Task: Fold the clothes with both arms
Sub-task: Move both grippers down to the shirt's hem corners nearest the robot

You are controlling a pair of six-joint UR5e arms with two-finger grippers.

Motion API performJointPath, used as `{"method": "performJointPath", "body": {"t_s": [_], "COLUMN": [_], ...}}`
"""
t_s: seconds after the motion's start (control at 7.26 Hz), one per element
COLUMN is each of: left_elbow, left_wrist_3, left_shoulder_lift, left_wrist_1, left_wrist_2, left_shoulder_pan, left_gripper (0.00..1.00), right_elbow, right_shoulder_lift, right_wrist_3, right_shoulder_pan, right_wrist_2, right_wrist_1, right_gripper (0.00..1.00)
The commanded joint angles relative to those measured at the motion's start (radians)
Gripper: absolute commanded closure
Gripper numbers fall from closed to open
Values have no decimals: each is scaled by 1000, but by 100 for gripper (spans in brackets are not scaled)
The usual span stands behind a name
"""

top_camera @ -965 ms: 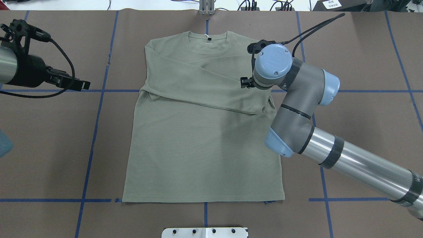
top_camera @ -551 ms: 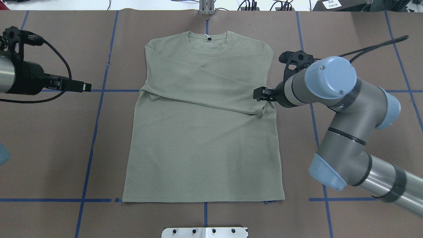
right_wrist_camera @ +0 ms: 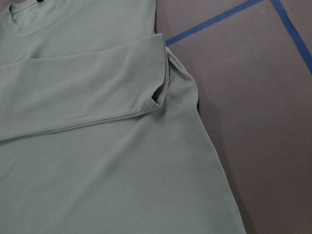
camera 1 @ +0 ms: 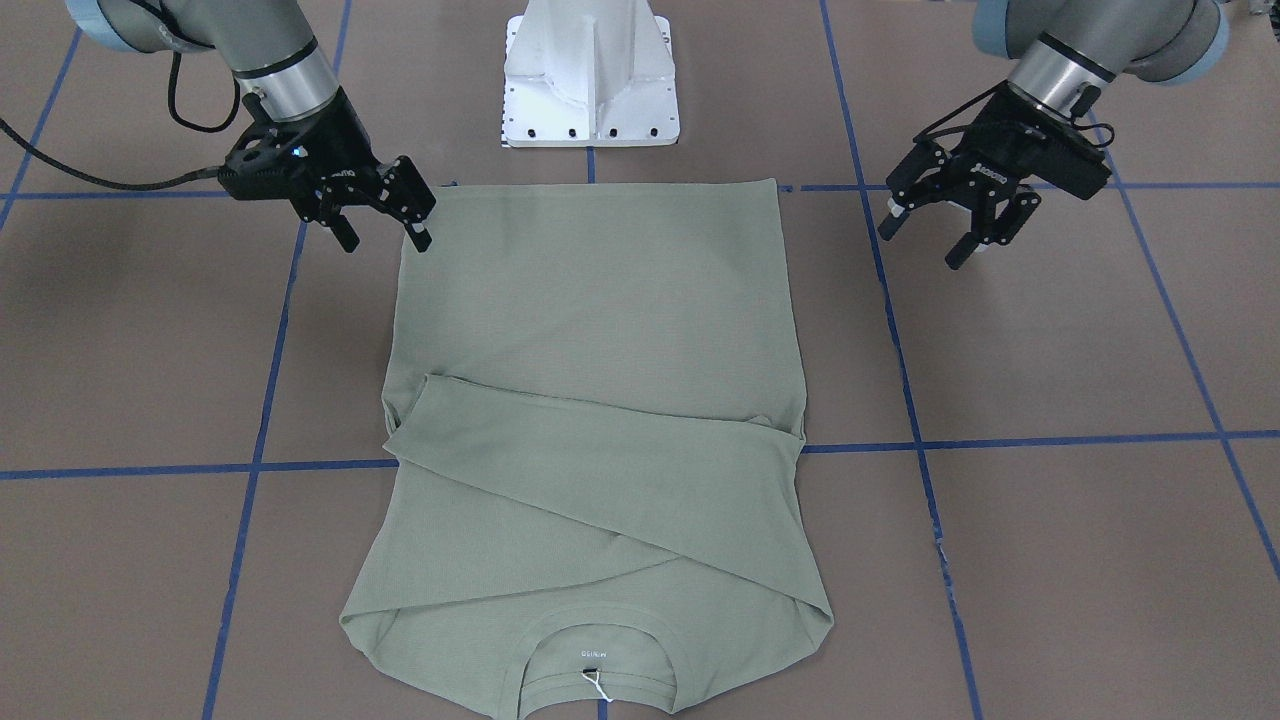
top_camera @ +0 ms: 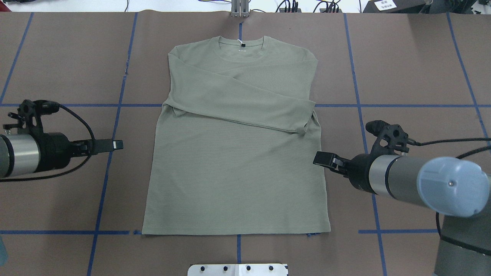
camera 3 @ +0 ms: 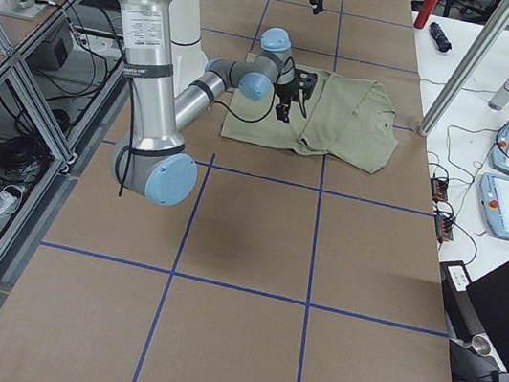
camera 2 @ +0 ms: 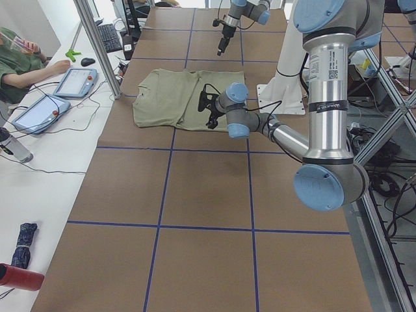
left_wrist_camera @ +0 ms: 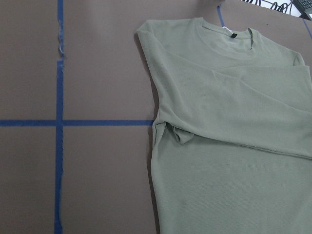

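The sage-green long-sleeved shirt (top_camera: 234, 172) lies flat on the brown table, neck at the far side, both sleeves folded across the chest. It also shows in the front view (camera 1: 590, 300) and in both wrist views (left_wrist_camera: 234, 161) (right_wrist_camera: 97, 161). My left gripper (top_camera: 118, 144) is open and empty, above the table a little left of the shirt's left edge; in the front view (camera 1: 920, 245) its fingers are spread. My right gripper (top_camera: 317, 157) is open and empty, at the shirt's right edge below the folded cuff; in the front view (camera 1: 386, 244) it hovers by the hem corner.
The white pedestal base (camera 1: 590, 70) stands at the near edge, just behind the hem. Blue tape lines (top_camera: 115, 153) cross the table in a grid. A small metal bracket (top_camera: 239, 9) sits at the far edge. An operators' bench with tablets (camera 2: 58, 91) runs along the far side.
My right arm has drawn back from the folded sleeve, right and toward the robot, to the shirt's lower right edge. My left gripper has moved nearer the robot. The shirt has not moved.
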Motion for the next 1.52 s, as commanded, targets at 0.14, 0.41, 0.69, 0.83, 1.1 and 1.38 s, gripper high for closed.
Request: {"method": "performJointPath", "body": {"t_s": [0.14, 0.41, 0.69, 0.83, 1.1, 1.38], "left_elbow": [-3, 9, 47, 55, 52, 53], "left_wrist_3": [-334, -408, -466, -468, -467, -467], "left_shoulder_lift": [2, -7, -40, -51, -47, -42], "left_wrist_1": [101, 125, 126, 126, 125, 126], "left_wrist_2": [368, 403, 423, 421, 408, 407], "left_shoulder_pan": [355, 436, 475, 474, 475, 475], "left_gripper": [0, 2, 17, 21, 21, 21], "right_elbow": [27, 26, 24, 24, 23, 20], "right_shoulder_lift": [-57, -56, -54, -54, -54, -53], "right_wrist_3": [161, 161, 161, 161, 161, 161], "right_shoulder_pan": [-158, -164, -164, -166, -167, -176], "right_wrist_2": [-219, -221, -227, -227, -229, -241], "right_wrist_1": [29, 29, 31, 31, 31, 31], "right_gripper": [0, 0, 0, 0, 0, 0]}}
